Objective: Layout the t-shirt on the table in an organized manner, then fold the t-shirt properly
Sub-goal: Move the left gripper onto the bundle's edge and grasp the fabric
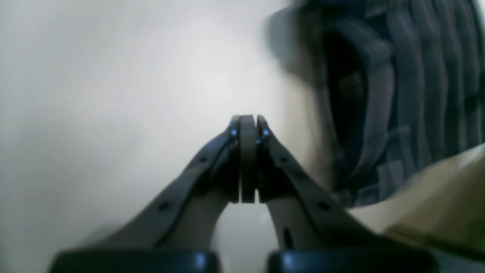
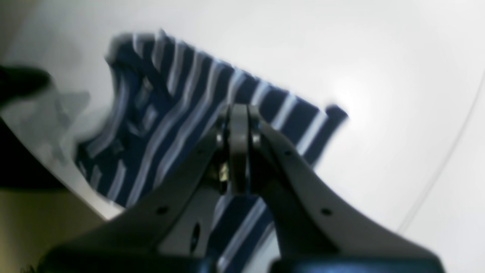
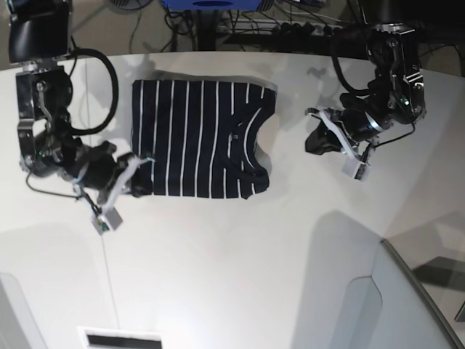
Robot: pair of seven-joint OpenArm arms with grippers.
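T-shirt taken as landmark. Dark navy with thin pale stripes, lying on the white table, partly folded; one long side turned over into uneven creases, the side facing the left arm.

Left gripper: out beyond the creased side of the t-shirt, apart from it in the base view. Jaws pressed together, nothing between them. Left wrist view blurred; there the cloth fills the upper right, bare tabletop under and beside the fingertips.

Right gripper: at the opposite side of the t-shirt, by its lower corner in the base view. Jaws closed against each other, no cloth seen pinched. In the right wrist view the fingertips overlap the striped fabric; whether they touch it or hover just over it, cannot tell. Right arm stands alongside the t-shirt, on the side away from the folds.

Surface: smooth, pale, showing on all sides of the t-shirt. A thin seam line runs on the right arm's side of it. Soft shadow near the creased edge.

Room: past the t-shirt's far edge, a bit of blue and black equipment at the top of the base view. Beyond the table's curved edge, toward the left arm's side, grey floor.
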